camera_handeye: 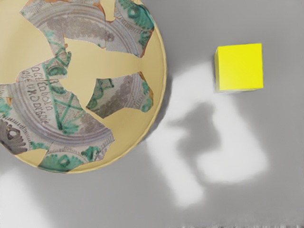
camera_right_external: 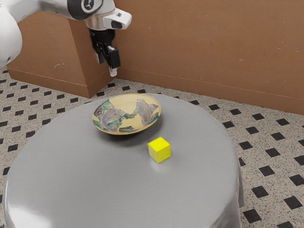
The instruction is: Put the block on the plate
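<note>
The yellow block (camera_right_external: 159, 150) sits on the round grey table (camera_right_external: 71, 178), off the plate and a little apart from its rim, nearer the camera and toward the exterior view's right. The plate (camera_right_external: 128, 121) is cream, with patches of green, grey and brown pattern, and the wrist view shows lettering on one patch. The pincer (camera_right_external: 107, 65) hangs in the air, higher than the plate and toward the exterior view's left; it is released, its two fingers standing apart with nothing between them. Behind the table runs a brown wall (camera_right_external: 204, 42), above a speckled floor (camera_right_external: 273, 135) with dark diamonds.
</note>
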You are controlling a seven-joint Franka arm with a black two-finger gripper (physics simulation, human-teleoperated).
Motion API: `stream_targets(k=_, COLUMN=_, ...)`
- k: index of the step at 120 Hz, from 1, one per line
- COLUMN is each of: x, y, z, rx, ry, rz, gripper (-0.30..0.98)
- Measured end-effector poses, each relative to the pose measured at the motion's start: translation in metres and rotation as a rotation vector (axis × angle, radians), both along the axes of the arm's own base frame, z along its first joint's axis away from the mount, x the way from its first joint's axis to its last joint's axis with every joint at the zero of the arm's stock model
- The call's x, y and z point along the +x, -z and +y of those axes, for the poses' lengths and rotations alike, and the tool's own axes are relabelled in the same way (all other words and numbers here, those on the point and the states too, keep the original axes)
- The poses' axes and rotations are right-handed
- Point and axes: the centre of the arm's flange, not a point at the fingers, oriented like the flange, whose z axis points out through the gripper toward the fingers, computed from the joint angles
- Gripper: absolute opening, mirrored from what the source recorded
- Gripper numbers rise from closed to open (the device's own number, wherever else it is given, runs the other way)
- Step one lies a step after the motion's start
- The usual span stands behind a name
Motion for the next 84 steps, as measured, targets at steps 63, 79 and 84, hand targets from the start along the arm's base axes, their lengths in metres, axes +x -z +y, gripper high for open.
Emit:
stream_targets(k=63, x=0.005, y=0.115, z=-0.091, rx=-0.017, ry=0.403, rz=0.197, gripper=0.68)
stream_targets(k=79, x=0.006, y=0.145, z=-0.114, rx=-0.106, ry=0.443, rz=0.221, gripper=0.69)
stream_targets(k=84, x=0.007, y=0.153, z=-0.123, rx=-0.119, ry=0.451, rz=0.222, gripper=0.69)
